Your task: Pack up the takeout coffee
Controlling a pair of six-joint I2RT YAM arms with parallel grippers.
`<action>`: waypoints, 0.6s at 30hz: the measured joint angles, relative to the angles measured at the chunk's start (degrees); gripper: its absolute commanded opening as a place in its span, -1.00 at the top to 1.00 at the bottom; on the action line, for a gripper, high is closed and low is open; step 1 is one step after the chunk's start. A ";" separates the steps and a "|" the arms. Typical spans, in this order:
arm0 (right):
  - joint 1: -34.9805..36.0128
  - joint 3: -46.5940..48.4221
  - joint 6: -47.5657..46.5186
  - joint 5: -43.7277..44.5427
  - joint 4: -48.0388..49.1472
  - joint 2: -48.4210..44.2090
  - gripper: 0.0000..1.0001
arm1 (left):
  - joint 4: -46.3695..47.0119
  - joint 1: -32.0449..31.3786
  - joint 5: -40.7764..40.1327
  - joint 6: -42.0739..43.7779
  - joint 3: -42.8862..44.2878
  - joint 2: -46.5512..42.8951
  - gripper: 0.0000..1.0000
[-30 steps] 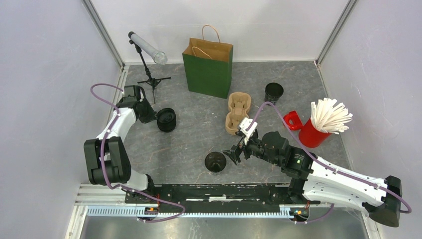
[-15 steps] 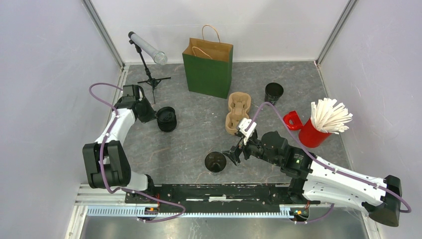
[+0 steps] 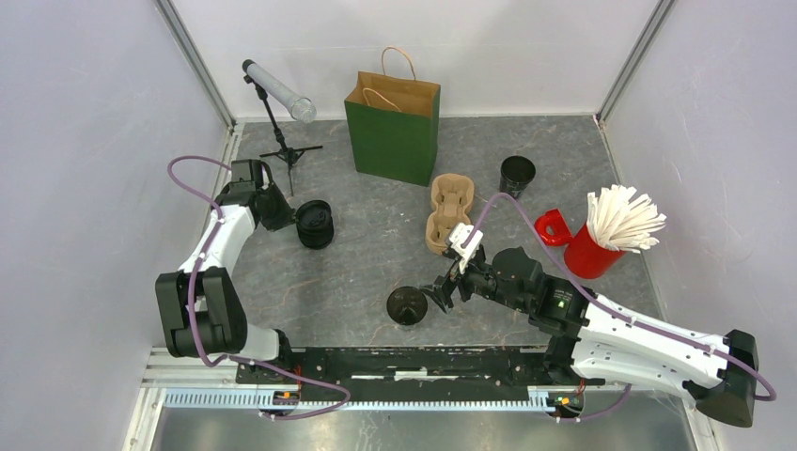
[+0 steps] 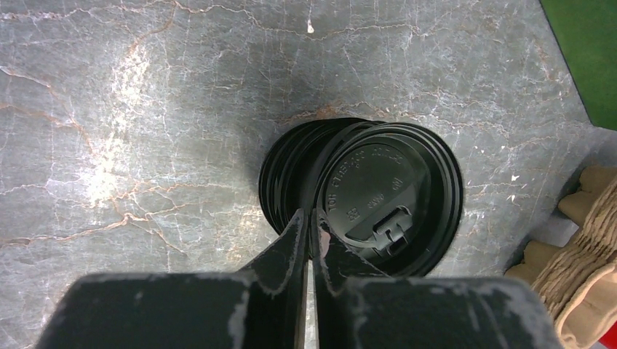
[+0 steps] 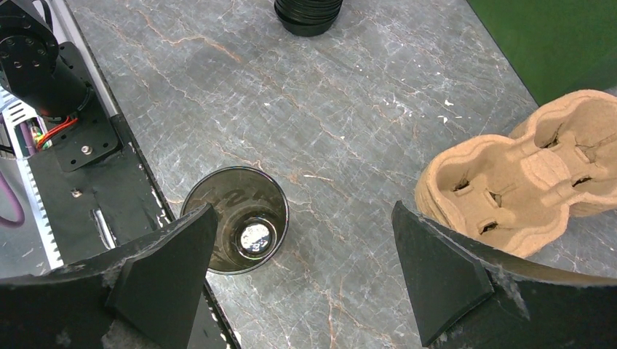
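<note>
- My left gripper point(image 4: 309, 222) is out over the left side of the table point(image 3: 376, 272), with its two fingers pressed together on the near rim of the top lid point(image 4: 378, 196), a black sip lid
- That lid sits off-centre and tilted over the stack of lids point(image 4: 280, 182) beneath it; from the wrist view I cannot tell whether it is clear of the stack
- My right gripper point(image 3: 440, 293) is spread wide, with nothing between its fingers
- The coffee cup point(image 5: 236, 229) stands upright and open-topped on the table near the front edge, just beside the right gripper
- In the right wrist view one finger overlaps the cup's rim, and I cannot tell whether they touch
- Cup and lid are well apart: the cup at front centre, the lid far off to the left
- The carrier tray point(image 5: 509, 156), brown pulp, lies flat beyond the right gripper, between the cup and the green paper bag point(image 3: 393, 132), which stands upright at the back
- A second black cup point(image 3: 517, 175), also open, stands at the back right, apart from the tray
- A red mug point(image 3: 587, 252) holding white sticks point(image 3: 622, 218) stands on the right side of the table
</note>
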 measured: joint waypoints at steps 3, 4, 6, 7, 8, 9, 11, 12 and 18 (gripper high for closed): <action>0.00 0.00 -0.02 -0.11 0.00 0.04 -0.95 | -0.09 0.00 -0.02 -0.02 0.07 0.00 0.76; 0.00 0.00 0.00 -0.11 0.02 0.07 -0.95 | -0.20 0.00 -0.02 0.00 0.15 0.00 0.80; 0.00 0.00 0.00 -0.11 0.00 0.13 -0.95 | -0.46 0.00 -0.02 0.00 0.35 0.00 0.83; 0.00 0.00 0.00 -0.11 0.00 0.15 -0.95 | -0.63 0.00 -0.02 0.00 0.48 0.00 0.80; 0.00 0.00 0.00 -0.11 0.02 0.15 -0.95 | -0.79 0.00 -0.02 0.02 0.59 0.00 0.73; 0.00 0.00 0.00 -0.11 0.00 0.15 -0.95 | -0.90 0.00 -0.04 0.02 0.74 0.00 0.70; 0.00 0.00 0.00 -0.13 0.02 0.15 -0.95 | -1.11 0.00 -0.13 0.28 1.27 0.02 0.65; 0.00 0.00 0.00 -0.13 0.00 0.15 -0.95 | -1.20 0.00 -0.20 0.50 1.51 0.02 0.64; 0.00 0.00 -0.02 -0.28 0.02 0.15 -0.95 | -1.70 0.00 -0.81 3.45 4.59 1.57 0.47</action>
